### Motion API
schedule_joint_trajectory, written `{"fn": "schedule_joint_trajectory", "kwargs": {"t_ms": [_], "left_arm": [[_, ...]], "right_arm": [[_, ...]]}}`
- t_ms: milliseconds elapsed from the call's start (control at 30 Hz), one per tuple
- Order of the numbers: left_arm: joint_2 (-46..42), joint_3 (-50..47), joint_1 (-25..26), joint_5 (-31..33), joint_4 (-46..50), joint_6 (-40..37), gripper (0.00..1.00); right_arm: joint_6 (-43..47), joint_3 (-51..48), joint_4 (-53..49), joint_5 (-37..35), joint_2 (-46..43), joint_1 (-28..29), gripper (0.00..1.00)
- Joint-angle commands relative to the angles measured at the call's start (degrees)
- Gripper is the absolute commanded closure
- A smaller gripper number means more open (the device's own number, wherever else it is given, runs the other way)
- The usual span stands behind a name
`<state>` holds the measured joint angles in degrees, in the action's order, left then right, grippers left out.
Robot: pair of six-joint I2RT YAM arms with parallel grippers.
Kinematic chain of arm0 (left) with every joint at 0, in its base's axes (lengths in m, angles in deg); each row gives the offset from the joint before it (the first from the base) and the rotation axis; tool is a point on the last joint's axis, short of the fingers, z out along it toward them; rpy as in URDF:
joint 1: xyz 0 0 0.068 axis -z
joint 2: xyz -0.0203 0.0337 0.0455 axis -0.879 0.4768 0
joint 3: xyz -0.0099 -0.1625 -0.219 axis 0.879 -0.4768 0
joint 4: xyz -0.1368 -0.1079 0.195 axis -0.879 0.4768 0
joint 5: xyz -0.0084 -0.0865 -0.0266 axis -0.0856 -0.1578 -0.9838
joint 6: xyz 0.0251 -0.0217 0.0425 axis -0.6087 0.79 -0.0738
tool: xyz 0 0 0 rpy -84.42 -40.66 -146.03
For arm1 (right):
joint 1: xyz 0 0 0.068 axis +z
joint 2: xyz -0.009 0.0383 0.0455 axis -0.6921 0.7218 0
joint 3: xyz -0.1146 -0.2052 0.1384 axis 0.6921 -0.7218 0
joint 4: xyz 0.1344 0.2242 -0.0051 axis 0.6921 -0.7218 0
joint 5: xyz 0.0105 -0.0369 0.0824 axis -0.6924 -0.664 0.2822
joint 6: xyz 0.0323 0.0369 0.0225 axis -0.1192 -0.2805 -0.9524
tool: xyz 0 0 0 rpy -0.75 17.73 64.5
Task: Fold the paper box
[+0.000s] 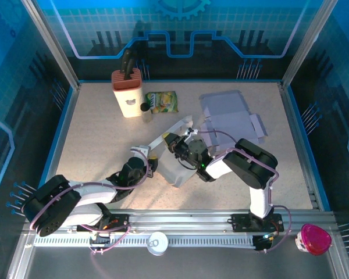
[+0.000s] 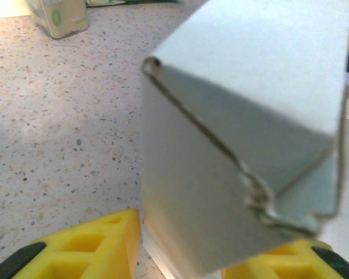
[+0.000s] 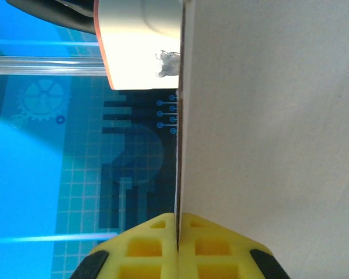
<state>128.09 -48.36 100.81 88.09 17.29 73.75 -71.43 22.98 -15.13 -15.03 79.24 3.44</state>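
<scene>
Paper box (image 1: 177, 171), partly folded, is standing at the middle of the counter (image 1: 99, 128) between both arms; right claw (image 3: 177, 247) is pinching its panel edge; left claw (image 2: 186, 258) is straddling its lower corner, fingers (image 2: 93, 247) spread.

Black-and-white arms (image 1: 84, 203), lilac cables (image 1: 271, 192), yellow black-tipped tool fingers (image 2: 125, 250)

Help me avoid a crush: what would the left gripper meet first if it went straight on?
The paper box: its folded corner sits directly ahead of the left gripper, apparently very close, though depth is unclear.
</scene>
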Motion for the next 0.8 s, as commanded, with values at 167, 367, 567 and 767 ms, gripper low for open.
{"fn": "schedule_joint_trajectory", "kwargs": {"t_ms": [167,367,567,767], "left_arm": [[2.3,2.9,0.0,2.8,-3.3,0.9,0.66],[5.6,4.2,0.0,3.9,-5.0,2.4,0.66],[6.3,5.4,0.1,4.9,-5.8,4.1,0.65],[5.6,5.6,1.1,5.6,-5.6,5.1,0.67]], "right_arm": [[0.4,-2.3,-0.4,-2.3,0.8,0.9,1.00],[-0.3,-1.7,-2.1,-1.6,0.8,1.0,1.00],[-0.8,-1.7,-2.2,-1.8,1.3,1.2,1.00],[-1.1,-1.5,-4.8,-2.4,-0.4,1.3,1.00]]}}
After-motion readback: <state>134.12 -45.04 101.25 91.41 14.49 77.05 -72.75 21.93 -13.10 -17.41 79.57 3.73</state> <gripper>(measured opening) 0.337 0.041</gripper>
